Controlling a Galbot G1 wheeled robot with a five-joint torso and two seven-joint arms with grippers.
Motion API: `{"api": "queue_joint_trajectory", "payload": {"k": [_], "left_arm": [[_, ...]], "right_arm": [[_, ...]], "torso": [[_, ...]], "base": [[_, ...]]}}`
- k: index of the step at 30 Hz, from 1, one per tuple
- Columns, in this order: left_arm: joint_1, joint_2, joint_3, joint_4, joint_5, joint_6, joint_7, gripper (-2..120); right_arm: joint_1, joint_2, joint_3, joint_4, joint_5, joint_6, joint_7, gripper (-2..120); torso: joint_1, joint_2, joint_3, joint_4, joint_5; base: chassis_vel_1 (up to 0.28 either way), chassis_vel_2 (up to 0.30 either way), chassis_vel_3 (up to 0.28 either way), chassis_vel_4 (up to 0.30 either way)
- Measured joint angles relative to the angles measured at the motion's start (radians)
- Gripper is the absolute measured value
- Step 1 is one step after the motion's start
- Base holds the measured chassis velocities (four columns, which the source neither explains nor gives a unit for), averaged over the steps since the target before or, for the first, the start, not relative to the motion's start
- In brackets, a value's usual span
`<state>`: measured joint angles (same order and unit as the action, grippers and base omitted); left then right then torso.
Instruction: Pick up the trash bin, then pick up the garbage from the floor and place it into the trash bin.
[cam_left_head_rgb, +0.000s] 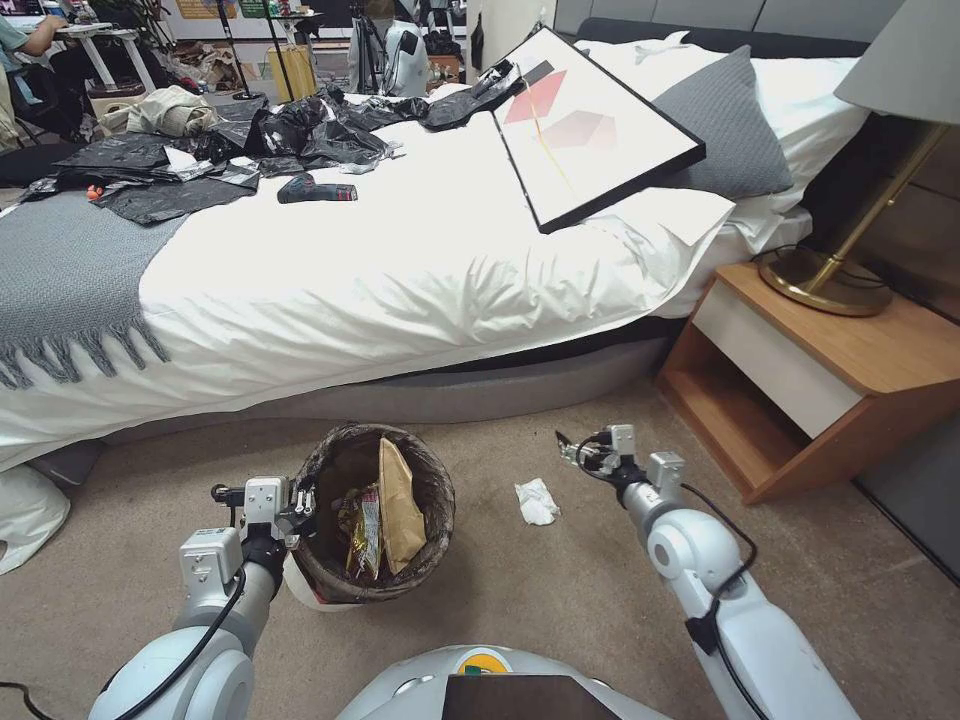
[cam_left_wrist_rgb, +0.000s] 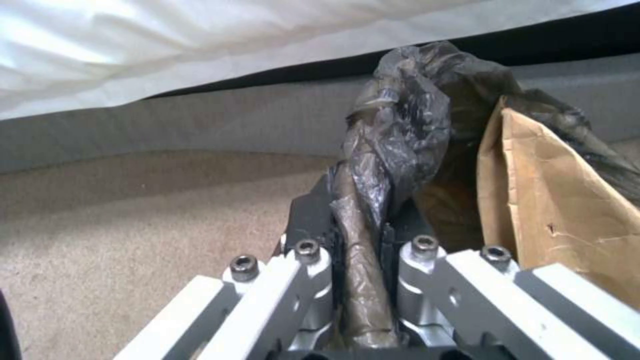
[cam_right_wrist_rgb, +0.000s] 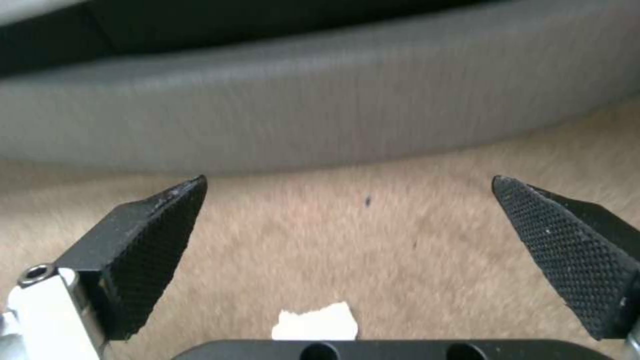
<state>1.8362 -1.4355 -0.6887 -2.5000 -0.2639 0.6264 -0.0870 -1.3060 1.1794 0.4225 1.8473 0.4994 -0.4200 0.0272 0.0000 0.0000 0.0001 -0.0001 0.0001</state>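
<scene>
Your left gripper (cam_left_head_rgb: 300, 505) has its fingers clenched on the near-left rim of the trash bin (cam_left_head_rgb: 372, 590), pinching the dark liner bag (cam_left_wrist_rgb: 400, 130) together with the edge. That rim grip keeps the mouth open and facing up beside the bed (cam_left_head_rgb: 400, 260), so the other arm can drop things in from above. The bin looks tipped a little toward your left arm; I cannot tell whether it rests on the carpet (cam_left_head_rgb: 560, 590) or hangs just clear of it.

Inside already stand a brown paper bag (cam_left_head_rgb: 398, 505) and a yellow snack wrapper (cam_left_head_rgb: 362, 530), both leaning upright against the liner (the bag pokes above the rim, so there is less free opening on that side).

Your right gripper (cam_left_head_rgb: 578, 450) hovers over the carpet with its fingers (cam_right_wrist_rgb: 153, 245) spread wide and nothing between them. The crumpled white tissue (cam_left_head_rgb: 537, 501) lies on the floor just beside it, between that gripper and the bin. From the right wrist view the tissue (cam_right_wrist_rgb: 313, 322) sits under the palm, behind the fingertips, so I judge the fingers are not yet lined up over it.
</scene>
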Motion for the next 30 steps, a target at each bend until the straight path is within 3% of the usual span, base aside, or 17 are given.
{"api": "queue_joint_trajectory", "payload": {"k": [15,30], "left_arm": [[0.025,0.001,-0.002,0.0,-0.017,-0.001,-0.015,7],[0.028,-0.002,0.001,0.0,-0.029,0.002,-0.016,7]], "right_arm": [[0.084,0.048,-0.137,-0.269,-0.092,0.035,-0.009,100],[0.165,0.125,-0.197,-0.463,-0.185,0.058,0.007,100]], "torso": [[0.0,0.0,0.0,0.0,-0.0002],[0.0,0.0,0.0,0.0002,-0.0001]], "base": [[0.0,0.0,0.0,0.0],[0.0,0.0,0.0,0.0]]}}
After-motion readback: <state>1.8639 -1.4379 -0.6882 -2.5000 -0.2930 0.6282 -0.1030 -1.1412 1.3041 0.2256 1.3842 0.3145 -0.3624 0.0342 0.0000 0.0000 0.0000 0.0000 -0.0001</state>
